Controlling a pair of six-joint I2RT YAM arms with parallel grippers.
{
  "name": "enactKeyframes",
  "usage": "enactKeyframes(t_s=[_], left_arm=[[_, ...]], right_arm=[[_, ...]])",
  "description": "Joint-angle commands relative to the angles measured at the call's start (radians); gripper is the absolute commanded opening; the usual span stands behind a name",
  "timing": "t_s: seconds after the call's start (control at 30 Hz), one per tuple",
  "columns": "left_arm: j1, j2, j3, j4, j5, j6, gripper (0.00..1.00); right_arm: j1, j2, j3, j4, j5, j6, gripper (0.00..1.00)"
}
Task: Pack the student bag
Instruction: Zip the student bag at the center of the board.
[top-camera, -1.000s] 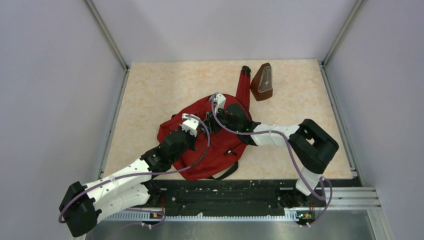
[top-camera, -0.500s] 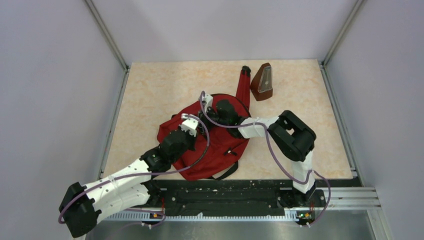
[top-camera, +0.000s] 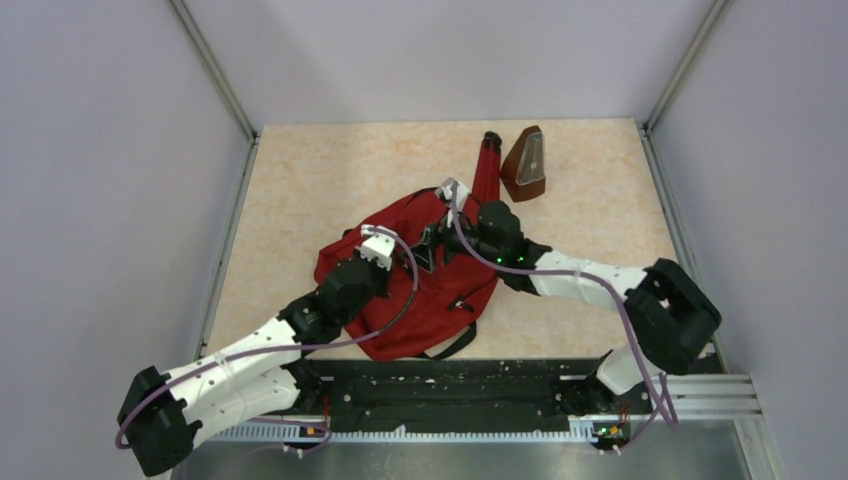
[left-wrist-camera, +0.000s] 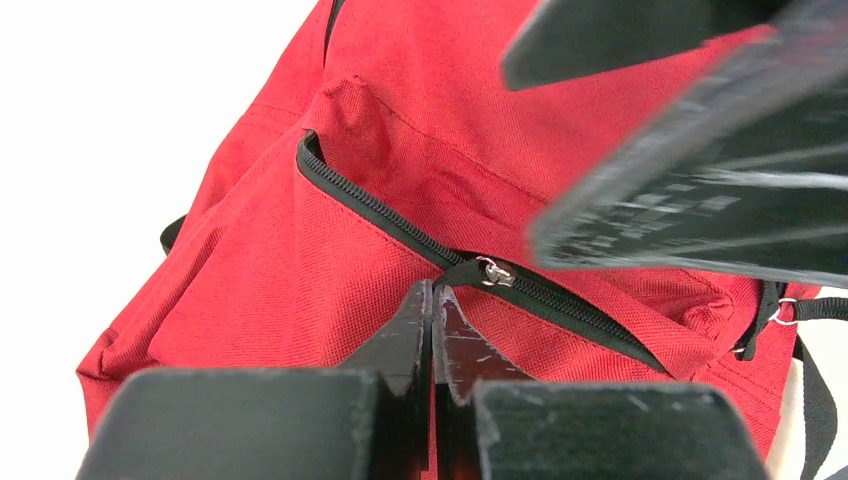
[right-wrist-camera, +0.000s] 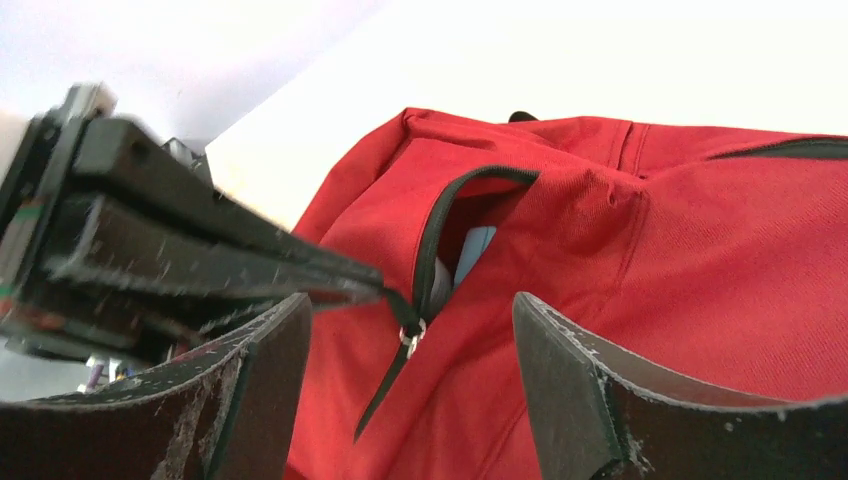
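The red student bag (top-camera: 420, 305) lies flat in the middle of the table, and it fills the left wrist view (left-wrist-camera: 300, 250) and the right wrist view (right-wrist-camera: 700, 270). My left gripper (top-camera: 412, 260) (left-wrist-camera: 432, 295) is shut on the black zipper pull (left-wrist-camera: 468, 272) of its front pocket, next to the metal slider (left-wrist-camera: 496, 273). The zipper is partly open, and something light blue (right-wrist-camera: 473, 250) shows inside. My right gripper (top-camera: 446, 238) (right-wrist-camera: 410, 350) is open just above the bag, facing the left one, with the slider (right-wrist-camera: 410, 338) beyond its fingers.
A brown pyramid-shaped metronome (top-camera: 525, 163) stands at the back, right of the bag's red strap (top-camera: 487, 170). Metal rails and grey walls border the table on the left, right and back. A black strap (top-camera: 452, 343) lies at the bag's near edge.
My right arm swung left over the bag, then came back right, its elbow now further out to the right. My left gripper has stayed in place on the zipper pull.
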Motion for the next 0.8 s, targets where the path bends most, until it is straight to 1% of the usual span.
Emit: enactKeyframes(t_s=[0.0, 0.1, 0.2, 0.27, 0.33, 0.4, 0.5, 0.53, 0.57, 0.67, 0.77], left_arm=[[0.004, 0.004, 0.053, 0.039, -0.033, 0.032, 0.00], [0.004, 0.014, 0.057, 0.044, -0.026, 0.040, 0.00], [0.004, 0.021, 0.062, 0.046, -0.013, 0.043, 0.00], [0.004, 0.023, 0.064, 0.047, -0.010, 0.046, 0.00], [0.004, 0.021, 0.064, 0.049, -0.007, 0.052, 0.00], [0.003, 0.017, 0.063, 0.056, -0.002, 0.057, 0.00], [0.003, 0.023, 0.059, 0.078, -0.028, 0.068, 0.00], [0.004, 0.028, 0.060, 0.087, -0.048, 0.080, 0.00], [0.004, 0.033, 0.061, 0.098, -0.076, 0.093, 0.00], [0.004, 0.056, 0.066, 0.139, -0.188, 0.094, 0.00], [0.004, 0.080, 0.077, 0.202, -0.219, 0.111, 0.00]], right_arm=[[0.008, -0.107, -0.150, 0.075, 0.036, -0.005, 0.72], [0.028, -0.119, -0.203, 0.093, 0.044, -0.025, 0.72], [0.074, -0.103, -0.206, 0.064, 0.125, -0.075, 0.72], [0.106, -0.086, -0.196, 0.054, 0.196, -0.104, 0.69], [0.134, -0.072, -0.176, 0.024, 0.293, -0.128, 0.59], [0.163, -0.066, -0.163, -0.006, 0.385, -0.159, 0.45], [0.194, -0.089, -0.176, -0.010, 0.487, -0.170, 0.15], [0.206, -0.106, -0.189, -0.005, 0.523, -0.165, 0.02], [0.217, -0.130, -0.209, 0.009, 0.569, -0.157, 0.00], [0.243, -0.210, -0.282, 0.046, 0.658, -0.116, 0.00], [0.251, -0.263, -0.351, 0.098, 0.652, -0.080, 0.00]])
